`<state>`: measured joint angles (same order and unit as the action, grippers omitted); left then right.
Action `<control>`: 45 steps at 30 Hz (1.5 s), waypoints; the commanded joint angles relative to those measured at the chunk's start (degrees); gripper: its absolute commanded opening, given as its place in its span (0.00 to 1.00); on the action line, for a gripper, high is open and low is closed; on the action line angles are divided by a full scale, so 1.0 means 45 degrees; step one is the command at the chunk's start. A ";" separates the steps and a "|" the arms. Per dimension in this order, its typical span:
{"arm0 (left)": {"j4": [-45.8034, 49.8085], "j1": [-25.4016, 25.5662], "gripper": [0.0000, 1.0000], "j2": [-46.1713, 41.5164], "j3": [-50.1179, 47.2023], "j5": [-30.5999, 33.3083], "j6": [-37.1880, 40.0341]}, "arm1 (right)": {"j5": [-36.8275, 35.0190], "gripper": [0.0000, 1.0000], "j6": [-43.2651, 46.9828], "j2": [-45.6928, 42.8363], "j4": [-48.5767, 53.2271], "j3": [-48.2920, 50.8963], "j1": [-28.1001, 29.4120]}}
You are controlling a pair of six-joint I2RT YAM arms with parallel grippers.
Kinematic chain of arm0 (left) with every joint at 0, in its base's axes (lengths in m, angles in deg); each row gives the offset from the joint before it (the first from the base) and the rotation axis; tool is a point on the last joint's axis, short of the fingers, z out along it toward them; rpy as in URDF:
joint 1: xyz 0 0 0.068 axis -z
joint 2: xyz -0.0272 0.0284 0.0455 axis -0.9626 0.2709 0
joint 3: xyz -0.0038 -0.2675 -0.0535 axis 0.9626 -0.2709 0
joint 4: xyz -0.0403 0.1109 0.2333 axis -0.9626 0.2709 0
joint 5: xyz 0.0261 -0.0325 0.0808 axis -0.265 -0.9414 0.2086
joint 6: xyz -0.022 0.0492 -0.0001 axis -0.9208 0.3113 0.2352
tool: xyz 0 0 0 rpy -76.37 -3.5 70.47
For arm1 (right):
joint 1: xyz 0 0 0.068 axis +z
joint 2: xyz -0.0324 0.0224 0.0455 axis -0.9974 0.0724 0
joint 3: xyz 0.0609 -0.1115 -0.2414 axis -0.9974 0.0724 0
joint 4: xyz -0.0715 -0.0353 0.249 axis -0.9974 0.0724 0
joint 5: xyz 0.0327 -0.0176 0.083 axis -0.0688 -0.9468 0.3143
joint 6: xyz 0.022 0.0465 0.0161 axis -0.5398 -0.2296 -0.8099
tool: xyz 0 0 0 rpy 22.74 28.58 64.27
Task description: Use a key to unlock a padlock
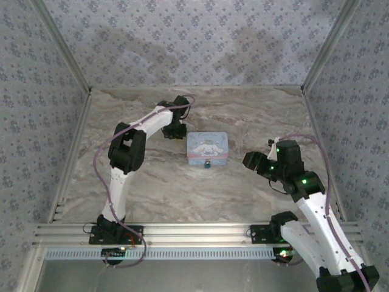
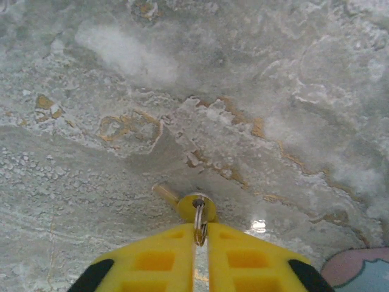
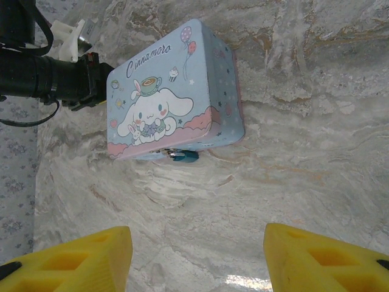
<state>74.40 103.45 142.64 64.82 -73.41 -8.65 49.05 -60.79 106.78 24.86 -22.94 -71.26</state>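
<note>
Start with the big grey-veined marble tabletop (image 1: 152, 182). In the middle of it sits the pastel blue-and-pink cartoon tin box (image 1: 207, 146), lid up.

The left gripper (image 1: 176, 126) is out at the tin's far-left corner. The right gripper (image 1: 255, 161) hangs off the tin's right side, level with its near edge.

On the left wrist camera the yellow fingers (image 2: 158, 261) are pressed together on a thin metal ring. A small brass key (image 2: 196, 207) hangs from it just above the marble, its blade pointing away to the far left. On the right wrist camera the right gripper (image 3: 197, 246) is spread wide with nothing in it.

Now the one that matters, the tiny dark bluish padlock (image 3: 182, 156). It's on the clasp at the middle of the tin's near wall, lying lengthwise along that edge.

So the key is on the wrong side. I reckon it has to come round to the near right, while the empty right gripper has a clear line to the lock.

The right wrist view shows the lock clearly, and overhead it's just a speck (image 1: 208, 163). The left wrist view catches a corner of the tin (image 2: 358, 271).
</note>
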 commanded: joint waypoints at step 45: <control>0.0174 0.2237 0.00 -0.7552 0.0353 -1.0012 0.0260 | 0.1731 0.43 0.3937 0.2473 -0.2806 -0.3592 0.2756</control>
<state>72.45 112.10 107.80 62.90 -113.80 -7.23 59.09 -49.97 117.36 9.98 -36.28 -60.33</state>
